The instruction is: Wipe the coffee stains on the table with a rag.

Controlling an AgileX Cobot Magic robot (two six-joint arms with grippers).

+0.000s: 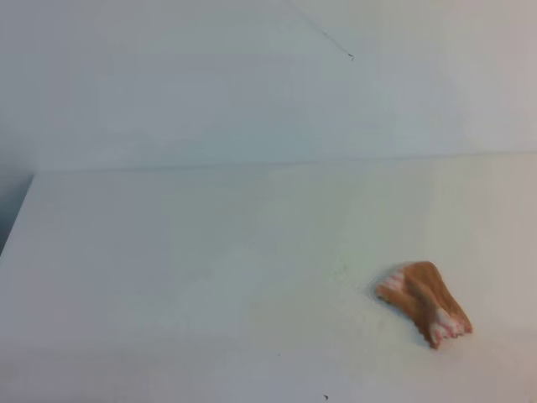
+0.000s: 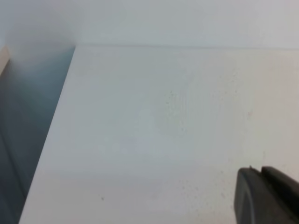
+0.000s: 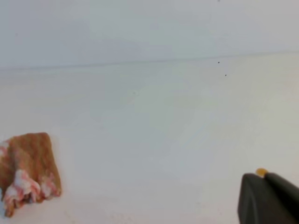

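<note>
- Exterior high view: the white surface point(image 1: 210, 277) fills the lower part of the view, with a pale wall point(image 1: 252, 84) behind it. The rag point(image 1: 425, 300) lies crumpled on the right side of the surface, orange-brown with whitish-pink fringe at its near end. No arm or claw shows in this view. No tan blotch is visible; only a faint mark sits just left of the rag.
- Left wrist view: the left claw point(image 2: 266, 196) shows only as a dark tip at the lower right corner, above bare surface point(image 2: 140, 140). Its two dark parts appear close together, but I cannot tell its state. Faint tiny specks point(image 2: 170, 100) dot the surface near the middle. The surface's left edge drops to a dark gap.
- Right wrist view: the right claw point(image 3: 268, 198) shows as a dark tip at the lower right, closed on nothing. The rag point(image 3: 29, 170) lies well apart from it at the lower left, resting flat on the surface point(image 3: 163, 140).
</note>
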